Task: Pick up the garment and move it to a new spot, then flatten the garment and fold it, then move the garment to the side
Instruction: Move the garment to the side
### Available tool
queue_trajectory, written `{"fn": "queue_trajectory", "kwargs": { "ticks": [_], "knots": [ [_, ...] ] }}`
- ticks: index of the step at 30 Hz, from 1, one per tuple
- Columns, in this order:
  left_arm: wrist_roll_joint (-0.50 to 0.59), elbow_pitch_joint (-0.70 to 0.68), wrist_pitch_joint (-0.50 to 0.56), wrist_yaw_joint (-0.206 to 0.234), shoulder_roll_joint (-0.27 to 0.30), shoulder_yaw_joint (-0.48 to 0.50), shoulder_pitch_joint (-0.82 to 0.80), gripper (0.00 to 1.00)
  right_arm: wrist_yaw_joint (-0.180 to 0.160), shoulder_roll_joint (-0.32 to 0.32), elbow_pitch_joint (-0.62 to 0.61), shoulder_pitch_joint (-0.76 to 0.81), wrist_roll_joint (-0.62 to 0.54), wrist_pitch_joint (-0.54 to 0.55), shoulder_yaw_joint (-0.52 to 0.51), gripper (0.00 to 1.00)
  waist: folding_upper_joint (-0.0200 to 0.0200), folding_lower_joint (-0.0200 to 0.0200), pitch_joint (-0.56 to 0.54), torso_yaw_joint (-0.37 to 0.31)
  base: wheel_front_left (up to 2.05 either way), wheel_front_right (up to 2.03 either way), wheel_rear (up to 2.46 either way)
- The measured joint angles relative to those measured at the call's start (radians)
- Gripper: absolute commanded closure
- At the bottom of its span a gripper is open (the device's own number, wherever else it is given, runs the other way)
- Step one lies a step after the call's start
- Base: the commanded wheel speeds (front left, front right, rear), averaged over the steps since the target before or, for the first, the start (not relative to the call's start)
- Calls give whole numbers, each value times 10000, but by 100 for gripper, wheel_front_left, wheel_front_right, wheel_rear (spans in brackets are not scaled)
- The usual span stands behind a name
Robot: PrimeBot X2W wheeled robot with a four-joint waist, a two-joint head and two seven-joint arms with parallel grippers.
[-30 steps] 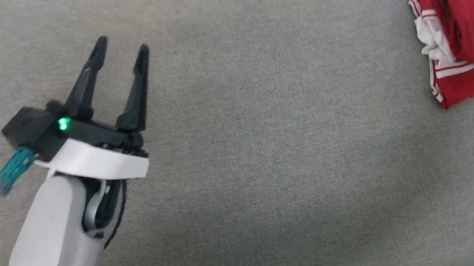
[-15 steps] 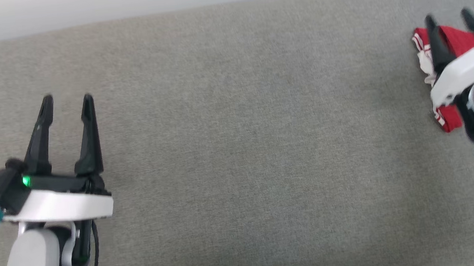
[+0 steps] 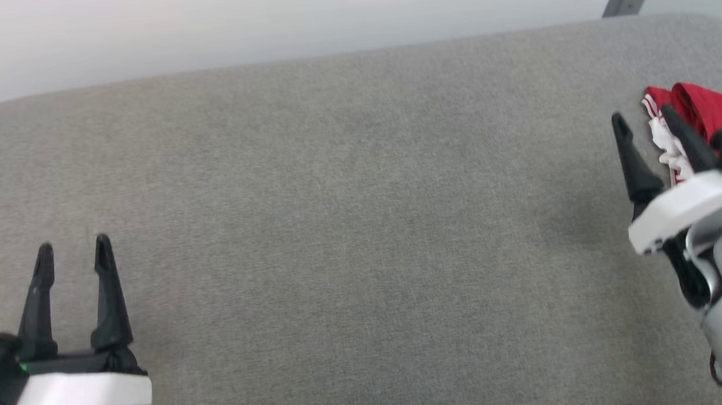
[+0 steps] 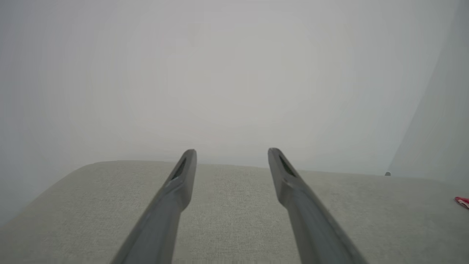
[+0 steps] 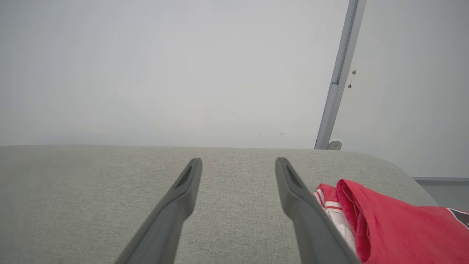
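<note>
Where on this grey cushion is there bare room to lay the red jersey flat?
The wide middle of the grey cushion, between the left gripper and the right gripper, is bare up to its far edge. It is crowded at the right end, where the folded garment lies by the right gripper.

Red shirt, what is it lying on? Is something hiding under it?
The red shirt lies folded on the grey padded surface. Whatever might be beneath its folds is covered.

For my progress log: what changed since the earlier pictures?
The head camera tilted upward, so the whole picture shifted. The right end effector came into view beside the shirt, open. Nothing was gripped. The left end effector stays open; the shirt stays folded on the grey cushion.
</note>
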Motion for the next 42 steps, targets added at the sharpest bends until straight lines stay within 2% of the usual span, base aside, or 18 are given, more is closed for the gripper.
{"fn": "queue_trajectory", "kwargs": {
  "ticks": [10, 21, 34, 42],
  "knots": [
    [19, -50, 0, 0, -263, 305, 1206, 0, 0, 330, -1513, 1971, 21, -71, -240, 0, 0, 0, -716, 300, 0, 0, 0],
    [2, 19, 0, 0, -311, 309, 2116, 0, 0, 623, -2700, 3504, -265, -79, -387, 0, 0, 0, -1359, 415, 0, 0, 0],
    [69, 17, 0, 0, -470, 539, 2705, 0, -2, 1099, -3960, 4902, -957, -84, -769, 0, 0, 0, -1678, 353, 0, 0, 0],
    [380, 105, 0, 0, -535, 472, 2814, 0, 0, 1361, -4328, 5376, -1143, -84, -897, 0, 0, 0, -1731, 369, 0, 0, 0]
  ]
}}
